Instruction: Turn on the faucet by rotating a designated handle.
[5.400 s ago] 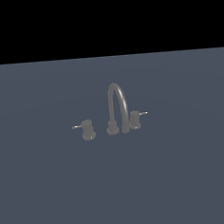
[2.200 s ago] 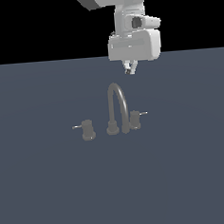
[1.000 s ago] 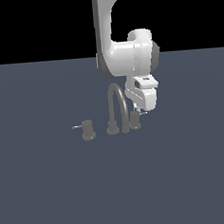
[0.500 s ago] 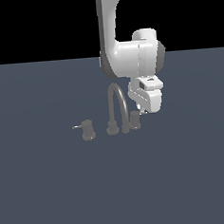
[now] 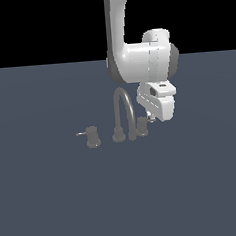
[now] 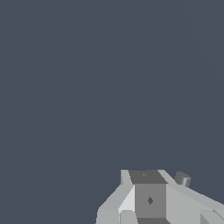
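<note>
The faucet [image 5: 124, 109] is a dark grey arched spout with two short knobs on the floor. The handle [image 5: 142, 127] is the knob close to the spout's down-curved tip, on the exterior view's right. My gripper [image 5: 149, 117] hangs low right beside this knob, at its pale lever, mostly hidden by the white hand [image 5: 159, 101]. In the wrist view the fingers [image 6: 150, 200] sit together with no gap showing and hold nothing. A small grey cylinder end [image 6: 183, 179] shows just past them. The other knob [image 5: 93, 137] stands apart on the exterior view's left.
The white arm [image 5: 121, 34] comes down from above, in front of the spout. The flat dark grey floor [image 5: 56, 195] spreads all around the faucet.
The arm came down from above the spout to the right knob's side. In the last half second the hand shifted slightly toward the exterior view's right. The faucet looks unchanged.
</note>
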Controlling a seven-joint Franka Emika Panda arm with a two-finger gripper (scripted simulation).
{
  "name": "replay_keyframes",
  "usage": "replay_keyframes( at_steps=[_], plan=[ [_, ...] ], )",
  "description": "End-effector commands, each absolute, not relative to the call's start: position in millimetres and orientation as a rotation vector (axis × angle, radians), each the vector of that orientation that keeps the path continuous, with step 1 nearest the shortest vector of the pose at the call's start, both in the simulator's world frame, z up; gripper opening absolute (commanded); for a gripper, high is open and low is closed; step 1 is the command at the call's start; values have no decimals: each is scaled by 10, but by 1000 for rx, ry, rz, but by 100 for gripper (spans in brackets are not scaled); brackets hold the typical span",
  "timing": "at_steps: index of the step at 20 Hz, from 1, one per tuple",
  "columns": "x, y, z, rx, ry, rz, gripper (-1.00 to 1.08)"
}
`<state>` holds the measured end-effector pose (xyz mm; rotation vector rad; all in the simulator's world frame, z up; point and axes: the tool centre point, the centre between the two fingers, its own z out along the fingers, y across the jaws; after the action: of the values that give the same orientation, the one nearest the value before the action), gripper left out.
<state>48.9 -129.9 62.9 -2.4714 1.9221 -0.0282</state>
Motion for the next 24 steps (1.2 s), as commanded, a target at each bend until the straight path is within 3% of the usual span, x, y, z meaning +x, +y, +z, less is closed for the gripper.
replay_keyframes(
  at_steps=[1, 8, 10, 22, 24],
  plan=[
    [336, -1307, 629, -2475, 1931, -3, -100],
    [101, -1348, 629, -2474, 1936, 0, -100],
    [207, -1362, 626, -2468, 1931, -25, -100],
    [-156, -1079, 628, -2473, 1936, -1, -100],
    [-117, -1281, 636, -2448, 1971, -22, -100]
  ],
)
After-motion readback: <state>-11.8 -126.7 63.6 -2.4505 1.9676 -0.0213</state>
